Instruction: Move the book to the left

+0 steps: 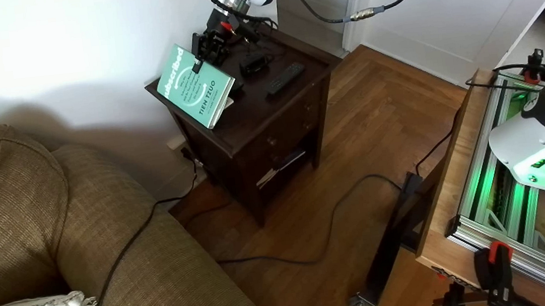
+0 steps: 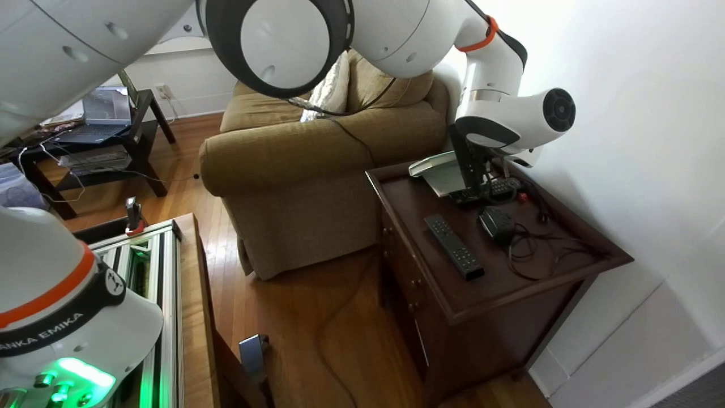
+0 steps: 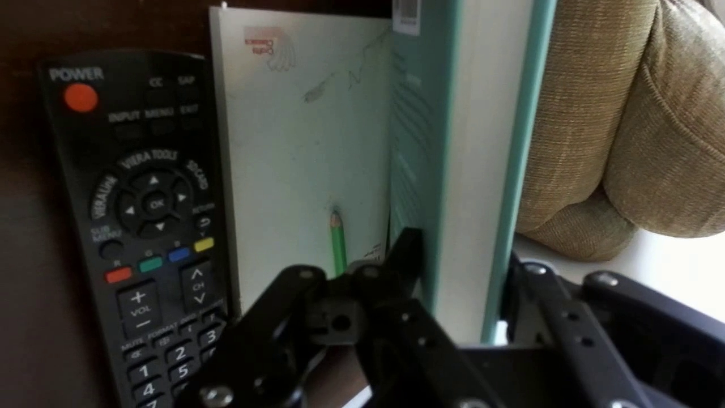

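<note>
1. Gripper [image 3: 461, 283]: clamped across both covers of the green Tien Tzuo book [image 1: 195, 87].
2. Book: held tilted at the nightstand's [image 1: 251, 119] nine o'clock side, in an exterior view.
3. Viera remote [image 3: 153, 232]: nine o'clock from book, wrist view.

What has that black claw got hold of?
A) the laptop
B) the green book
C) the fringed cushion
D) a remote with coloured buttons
B: in the wrist view the green book is clamped between the two sides of the gripper.
</note>
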Robot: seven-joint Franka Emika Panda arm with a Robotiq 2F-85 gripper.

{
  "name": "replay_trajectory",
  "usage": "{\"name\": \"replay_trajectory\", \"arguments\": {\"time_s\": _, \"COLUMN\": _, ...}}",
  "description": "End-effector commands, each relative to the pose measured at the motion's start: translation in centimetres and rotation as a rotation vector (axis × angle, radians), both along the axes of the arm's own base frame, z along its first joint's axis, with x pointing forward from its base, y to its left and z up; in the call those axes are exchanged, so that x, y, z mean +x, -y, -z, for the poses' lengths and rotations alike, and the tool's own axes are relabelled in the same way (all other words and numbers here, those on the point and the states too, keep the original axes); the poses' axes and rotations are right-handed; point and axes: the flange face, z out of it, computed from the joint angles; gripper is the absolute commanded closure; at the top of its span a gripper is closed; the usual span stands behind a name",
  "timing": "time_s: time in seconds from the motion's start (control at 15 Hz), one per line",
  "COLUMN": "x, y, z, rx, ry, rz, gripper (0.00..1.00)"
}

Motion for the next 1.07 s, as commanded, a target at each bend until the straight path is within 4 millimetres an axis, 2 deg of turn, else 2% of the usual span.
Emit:
{"name": "replay_trajectory", "arguments": {"time_s": 0.0, "x": 1.3, "y": -0.2, "z": 0.4, "rx": 0.008, "ry": -0.006, "rz": 0.008, "gripper": 0.92}}
{"name": "replay_trajectory", "arguments": {"time_s": 0.07, "x": 1.5, "y": -0.2, "z": 0.5, "rx": 0.003, "ry": -0.004, "rz": 0.013, "gripper": 0.92}}
{"name": "replay_trajectory", "arguments": {"time_s": 0.13, "x": 1.7, "y": -0.2, "z": 0.6, "rx": 0.002, "ry": -0.005, "rz": 0.016, "gripper": 0.57}}
{"name": "replay_trajectory", "arguments": {"time_s": 0.2, "x": 1.9, "y": -0.1, "z": 0.7, "rx": -0.004, "ry": 0.0, "rz": 0.018, "gripper": 0.43}}
{"name": "replay_trajectory", "arguments": {"time_s": 0.53, "x": 2.4, "y": -0.2, "z": 1.3, "rx": -0.003, "ry": 0.012, "rz": 0.025, "gripper": 0.05}}
{"name": "replay_trajectory", "arguments": {"time_s": 0.67, "x": 2.6, "y": -0.4, "z": 1.3, "rx": -0.006, "ry": 0.02, "rz": 0.024, "gripper": 0.0}}
{"name": "replay_trajectory", "arguments": {"time_s": 1.0, "x": 3.2, "y": -0.1, "z": -0.4, "rx": -0.081, "ry": 0.065, "rz": 0.032, "gripper": 0.0}}
